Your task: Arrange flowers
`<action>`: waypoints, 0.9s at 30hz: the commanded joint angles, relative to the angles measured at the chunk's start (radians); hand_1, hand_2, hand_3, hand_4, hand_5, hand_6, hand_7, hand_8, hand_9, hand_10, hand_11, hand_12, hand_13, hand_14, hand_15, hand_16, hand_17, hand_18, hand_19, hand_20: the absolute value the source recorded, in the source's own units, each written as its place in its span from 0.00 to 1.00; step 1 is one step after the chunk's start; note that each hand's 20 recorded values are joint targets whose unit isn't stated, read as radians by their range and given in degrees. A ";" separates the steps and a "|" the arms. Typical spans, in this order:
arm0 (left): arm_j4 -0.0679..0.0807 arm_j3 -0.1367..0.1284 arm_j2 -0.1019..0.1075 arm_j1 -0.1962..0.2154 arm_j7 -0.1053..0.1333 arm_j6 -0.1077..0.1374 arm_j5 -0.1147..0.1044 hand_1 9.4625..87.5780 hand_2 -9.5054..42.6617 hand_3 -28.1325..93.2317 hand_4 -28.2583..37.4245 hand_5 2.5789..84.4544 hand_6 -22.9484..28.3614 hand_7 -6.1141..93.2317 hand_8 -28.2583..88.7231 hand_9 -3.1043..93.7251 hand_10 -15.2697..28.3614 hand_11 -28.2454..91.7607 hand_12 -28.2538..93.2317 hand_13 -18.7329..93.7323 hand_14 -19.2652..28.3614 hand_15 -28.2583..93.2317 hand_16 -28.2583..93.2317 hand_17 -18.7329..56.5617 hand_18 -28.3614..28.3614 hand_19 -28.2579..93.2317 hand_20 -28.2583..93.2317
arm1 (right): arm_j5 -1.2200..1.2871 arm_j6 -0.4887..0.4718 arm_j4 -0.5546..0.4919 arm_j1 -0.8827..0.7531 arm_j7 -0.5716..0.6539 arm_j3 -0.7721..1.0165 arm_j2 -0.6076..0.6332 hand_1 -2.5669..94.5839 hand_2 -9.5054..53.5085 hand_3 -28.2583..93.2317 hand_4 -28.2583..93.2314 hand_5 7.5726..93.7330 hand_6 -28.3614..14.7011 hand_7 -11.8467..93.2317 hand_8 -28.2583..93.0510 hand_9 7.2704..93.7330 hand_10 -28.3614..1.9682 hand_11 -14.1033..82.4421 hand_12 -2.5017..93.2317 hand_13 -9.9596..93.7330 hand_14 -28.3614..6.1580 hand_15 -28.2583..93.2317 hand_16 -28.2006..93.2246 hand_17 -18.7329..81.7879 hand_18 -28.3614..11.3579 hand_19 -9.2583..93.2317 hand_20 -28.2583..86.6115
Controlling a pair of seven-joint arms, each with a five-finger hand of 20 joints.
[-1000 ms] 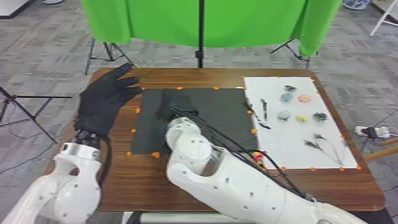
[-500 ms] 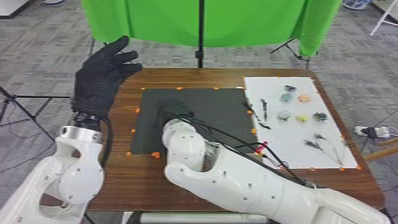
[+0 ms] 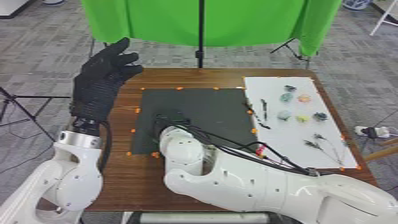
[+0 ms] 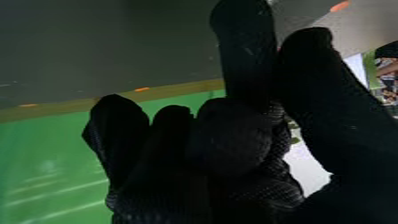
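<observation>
Softly pale orange, one small flower.

Left arm rising from the bottom edge, its black-gloved left hand upright, fingers loosely open. Right arm slanting in from the lower right, elbowed leftward to the right hand; wrist view: one finger straight beside the thumb, others curled in.
</observation>
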 commanded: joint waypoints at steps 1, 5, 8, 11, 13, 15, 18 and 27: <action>-0.004 -0.008 -0.006 0.021 -0.004 0.010 -0.003 0.20 0.29 0.89 0.08 0.47 0.63 0.21 0.15 0.41 0.81 0.49 0.32 0.42 1.00 0.75 0.14 0.16 1.00 0.75 0.28 | -0.017 0.036 -0.016 0.006 -0.026 0.005 0.006 0.39 0.03 0.93 0.00 1.00 0.68 0.39 0.14 1.00 0.55 0.80 0.22 0.98 0.53 0.90 0.38 0.70 0.00 1.00 0.79; -0.011 -0.080 -0.114 0.068 -0.162 -0.038 0.043 0.20 0.29 0.89 0.08 0.47 0.63 0.21 0.15 0.41 0.81 0.49 0.32 0.44 0.98 0.77 0.15 0.17 1.00 0.77 0.27 | -0.142 -0.045 -0.061 -0.192 -0.086 0.202 -0.018 0.34 0.04 0.96 0.00 1.00 0.68 0.39 0.09 1.00 0.53 0.78 0.21 0.97 0.52 0.89 0.38 0.69 0.00 1.00 0.77; -0.052 -0.145 -0.145 0.154 -0.218 -0.021 0.050 0.20 0.29 0.89 0.08 0.47 0.63 0.22 0.15 0.42 0.80 0.52 0.31 0.45 0.98 0.79 0.13 0.18 1.00 0.81 0.17 | -0.228 -0.122 -0.081 -0.307 -0.150 0.335 -0.062 0.35 0.01 0.96 0.00 1.00 0.68 0.39 0.09 1.00 0.51 0.77 0.21 0.96 0.51 0.89 0.38 0.67 0.00 1.00 0.76; -0.064 -0.170 -0.153 0.197 -0.204 -0.020 0.048 0.20 0.29 0.88 0.08 0.47 0.63 0.22 0.15 0.42 0.81 0.52 0.31 0.44 0.99 0.78 0.13 0.16 1.00 0.81 0.11 | -0.181 -0.149 -0.118 -0.302 -0.140 0.359 -0.022 0.36 0.08 0.91 0.00 1.00 0.66 0.37 0.09 1.00 0.51 0.75 0.21 0.96 0.51 0.89 0.38 0.67 0.00 1.00 0.75; -0.073 -0.193 -0.161 0.225 -0.208 -0.017 0.049 0.20 0.29 0.89 0.08 0.47 0.63 0.22 0.15 0.42 0.81 0.51 0.31 0.43 1.00 0.76 0.13 0.15 1.00 0.79 0.11 | -0.189 -0.135 -0.145 -0.313 -0.135 0.374 0.008 0.37 0.15 0.88 0.00 1.00 0.65 0.33 0.10 1.00 0.50 0.73 0.23 0.95 0.50 0.89 0.38 0.65 0.00 1.00 0.75; -0.084 -0.214 -0.169 0.259 -0.201 -0.013 0.047 0.20 0.29 0.89 0.08 0.47 0.63 0.22 0.15 0.42 0.81 0.49 0.32 0.42 1.00 0.73 0.14 0.15 1.00 0.78 0.13 | -0.182 -0.145 -0.181 -0.333 -0.133 0.408 0.037 0.37 0.19 0.85 0.00 0.99 0.63 0.28 0.12 1.00 0.49 0.69 0.25 0.93 0.49 0.89 0.38 0.64 0.00 1.00 0.74; -0.093 -0.234 -0.179 0.298 -0.184 -0.006 0.043 0.20 0.29 0.89 0.08 0.47 0.63 0.22 0.15 0.41 0.82 0.48 0.32 0.41 0.99 0.72 0.15 0.15 1.00 0.77 0.14 | -0.147 -0.156 -0.245 -0.357 -0.124 0.479 0.098 0.37 0.22 0.83 0.00 0.95 0.60 0.26 0.13 0.97 0.44 0.65 0.25 0.90 0.47 0.87 0.37 0.61 0.00 1.00 0.71; -0.098 -0.269 -0.196 0.393 -0.143 0.020 -0.005 0.19 0.29 0.88 0.07 0.47 0.62 0.20 0.16 0.42 0.81 0.45 0.32 0.41 0.99 0.68 0.16 0.14 1.00 0.74 0.19 | -0.027 -0.059 -0.430 -0.492 -0.072 0.736 0.340 0.36 0.21 0.81 0.04 0.79 0.55 0.25 0.14 0.86 0.34 0.52 0.21 0.80 0.40 0.82 0.33 0.50 0.01 0.99 0.56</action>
